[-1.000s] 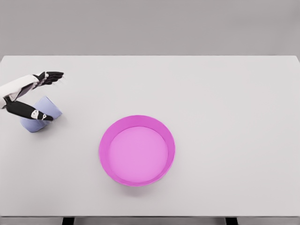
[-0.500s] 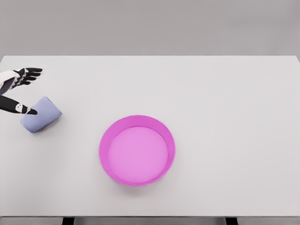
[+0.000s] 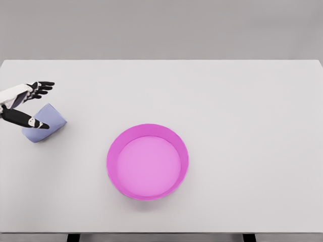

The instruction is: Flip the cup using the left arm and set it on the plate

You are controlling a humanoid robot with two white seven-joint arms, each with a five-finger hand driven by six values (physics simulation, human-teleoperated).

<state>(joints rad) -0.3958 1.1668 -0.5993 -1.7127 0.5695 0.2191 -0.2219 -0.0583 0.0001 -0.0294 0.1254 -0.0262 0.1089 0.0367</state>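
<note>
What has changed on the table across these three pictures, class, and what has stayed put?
The left hand drew back toward the table's left edge, then came partly forward again over the cup. Its fingers are spread and grasp nothing. The cup lies on its side where it was, and the pink plate has not moved.

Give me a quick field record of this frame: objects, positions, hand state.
cup: light blue, lying on its side, far left of the table
plate: magenta, round with raised rim, centre front of table, nothing in it
table: white
left hand: at left edge, fingers spread, thumb over the cup, no grasp
right hand: not in view
cup on plate: no, well apart
</note>
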